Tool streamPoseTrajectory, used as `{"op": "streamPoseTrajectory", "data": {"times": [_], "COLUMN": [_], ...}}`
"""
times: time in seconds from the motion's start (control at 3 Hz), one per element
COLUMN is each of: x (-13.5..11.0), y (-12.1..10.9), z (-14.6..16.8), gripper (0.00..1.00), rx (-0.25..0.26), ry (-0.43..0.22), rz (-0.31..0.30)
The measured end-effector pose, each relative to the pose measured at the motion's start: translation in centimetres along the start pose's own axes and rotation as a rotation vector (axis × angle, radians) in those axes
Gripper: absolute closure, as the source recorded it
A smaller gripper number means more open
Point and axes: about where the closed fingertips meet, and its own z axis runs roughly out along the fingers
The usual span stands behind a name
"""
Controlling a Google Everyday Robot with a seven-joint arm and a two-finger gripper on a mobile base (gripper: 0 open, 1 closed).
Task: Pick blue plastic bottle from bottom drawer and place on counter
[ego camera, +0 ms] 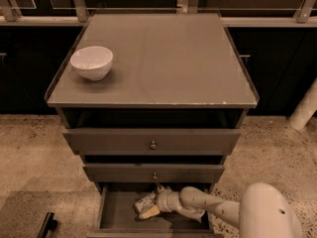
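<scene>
In the single camera view, at the near bottom edge, the lowest grey-brown wooden bottom drawer (118,215) stands pulled open, its floor exposed. On that floor, towards the middle, lies the small pale-bluish plastic bottle (144,203), on its side. Its label is visible, but no brand or print can be read.

The two-finger gripper (153,204) is inside the same drawer, right against the bottle, reaching in from the right on a pale, rounded arm (210,208). The gripper is open, not clamped on the bottle but merely at it.

Above, the two shallower grey-brown upper drawers (114,142) are each slightly pulled out, and each carries a small round metal knob (153,145) at the centre.

The flat, square, glossy grey-brown counter (168,58) tops the cabinet; its near edge shows small chips. A round white bowl (92,62) sits upright at the left side of it. The cabinet stands on a speckled stone floor (29,152).
</scene>
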Motion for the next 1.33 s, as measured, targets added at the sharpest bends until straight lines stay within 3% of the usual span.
{"op": "streamPoseTrajectory", "data": {"times": [1.33], "x": [0.2], "y": [0.8], "z": [1.7], "gripper": [0.00], "rx": [0.012], "ry": [0.090], "rz": [-0.145]}}
